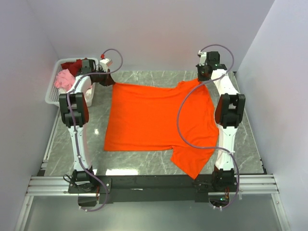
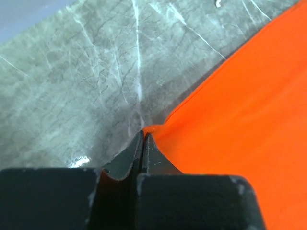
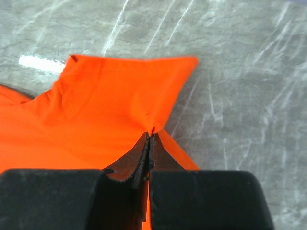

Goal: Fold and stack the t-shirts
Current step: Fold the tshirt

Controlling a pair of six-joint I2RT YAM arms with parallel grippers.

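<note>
A bright orange t-shirt (image 1: 154, 118) lies spread flat across the grey marble table, with one sleeve hanging toward the near right. At the shirt's far left corner, my left gripper (image 1: 111, 83) is shut on the cloth's corner tip (image 2: 149, 128). My right gripper (image 1: 201, 79) is shut on the orange cloth at the far right, by the sleeve (image 3: 152, 130). That sleeve (image 3: 129, 86) fans out flat beyond the jaws. Dark red (image 1: 71, 65) and pink (image 1: 62, 79) t-shirts lie bunched in the basket at the far left.
A white slotted basket (image 1: 53, 91) stands on the table's far left corner, beside the left arm. Bare marble (image 1: 91, 125) runs along the shirt's left side and near edge. White walls close in on both sides and at the back.
</note>
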